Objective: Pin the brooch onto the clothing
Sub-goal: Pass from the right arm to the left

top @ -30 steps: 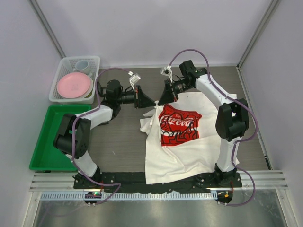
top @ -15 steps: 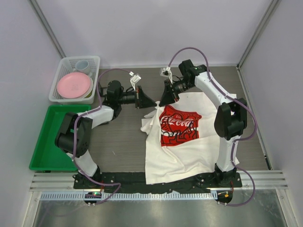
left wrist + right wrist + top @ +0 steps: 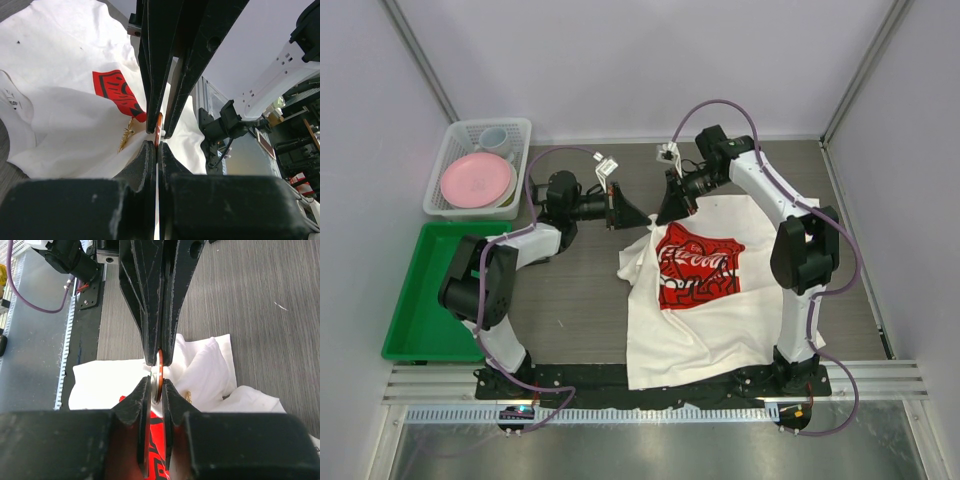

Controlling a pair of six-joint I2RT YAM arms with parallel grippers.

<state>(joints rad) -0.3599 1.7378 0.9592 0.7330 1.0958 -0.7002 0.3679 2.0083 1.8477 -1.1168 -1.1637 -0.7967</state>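
The clothing (image 3: 710, 325), a white T-shirt with a red print (image 3: 698, 262), lies flat on the table, its far-left corner bunched up. Both grippers meet nose to nose over that corner. My left gripper (image 3: 628, 213) (image 3: 156, 145) is shut on the edge of the brooch (image 3: 158, 127), a thin disc with an orange-red rim. My right gripper (image 3: 668, 208) (image 3: 157, 382) faces it with its jaws narrowly apart; the brooch (image 3: 159, 371) and a fold of white cloth (image 3: 200, 365) stand between its fingers. A small gold piece (image 3: 126, 135) rests on the cloth beside the disc.
At the far left a white basket (image 3: 445, 150) holds a pink plate (image 3: 477, 180) and a cup (image 3: 494, 137). A green tray (image 3: 415, 300) lies in front of it. Bare dark table (image 3: 570, 290) shows between the tray and the shirt. Walls close the back and sides.
The right arm's wrist has drifted slightly to the left and away. The bunched shirt corner has shifted a little. The left arm has hardly moved.
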